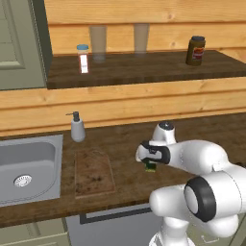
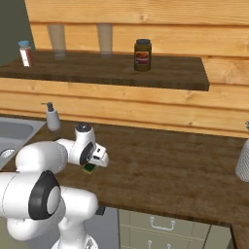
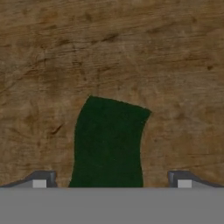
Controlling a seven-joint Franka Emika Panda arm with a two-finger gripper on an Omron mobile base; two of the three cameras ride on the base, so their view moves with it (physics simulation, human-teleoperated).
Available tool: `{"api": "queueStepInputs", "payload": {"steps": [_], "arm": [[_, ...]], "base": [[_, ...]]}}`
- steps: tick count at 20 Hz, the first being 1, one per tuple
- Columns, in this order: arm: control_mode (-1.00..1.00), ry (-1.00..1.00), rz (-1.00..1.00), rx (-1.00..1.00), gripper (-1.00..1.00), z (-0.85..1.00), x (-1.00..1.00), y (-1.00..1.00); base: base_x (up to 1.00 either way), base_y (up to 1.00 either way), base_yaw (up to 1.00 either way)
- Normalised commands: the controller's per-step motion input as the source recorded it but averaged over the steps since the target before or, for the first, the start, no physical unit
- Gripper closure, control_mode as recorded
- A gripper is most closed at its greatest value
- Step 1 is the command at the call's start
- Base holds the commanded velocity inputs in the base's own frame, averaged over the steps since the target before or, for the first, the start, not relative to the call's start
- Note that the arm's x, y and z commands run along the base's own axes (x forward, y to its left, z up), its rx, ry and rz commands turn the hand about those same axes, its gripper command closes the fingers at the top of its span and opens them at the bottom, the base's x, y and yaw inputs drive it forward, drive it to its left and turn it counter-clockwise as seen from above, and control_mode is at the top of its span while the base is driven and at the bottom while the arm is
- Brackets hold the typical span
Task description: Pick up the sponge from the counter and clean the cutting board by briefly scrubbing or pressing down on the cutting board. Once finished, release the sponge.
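your hand [image 3: 112, 181] hangs released, tips spread wide to either side of the sponge [image 3: 109, 142], which lies on the worktop [image 3: 131, 52] directly under it, dark green face up. only a sliver of sponge [image 1: 151, 166] peeks below the wrist in the base views. the cutting board [image 1: 93, 172] lies well off to the hand's left, stained and bare, just beside the sink [image 1: 29, 168], whose basin holds nothing you can make out. bare worktop [image 2: 170, 160] stretches wide to the hand's right. the hand itself hides whether the tips touch the sponge.
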Motion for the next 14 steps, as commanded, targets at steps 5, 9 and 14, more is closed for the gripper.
{"api": "queueStepInputs", "payload": {"steps": [5, 9, 14], "arm": [[-1.0, 0.0, 0.0, 0.0, -1.0, -0.28, 0.06, 0.03], [-1.0, 0.0, 0.0, 0.0, -1.0, -0.26, 0.08, 0.04], [-1.0, 0.0, 0.0, 0.0, -1.0, -0.26, 0.08, 0.04]], "base": [[0.0, 0.0, 0.0], [0.0, 0.0, 0.0], [0.0, 0.0, 0.0]]}}
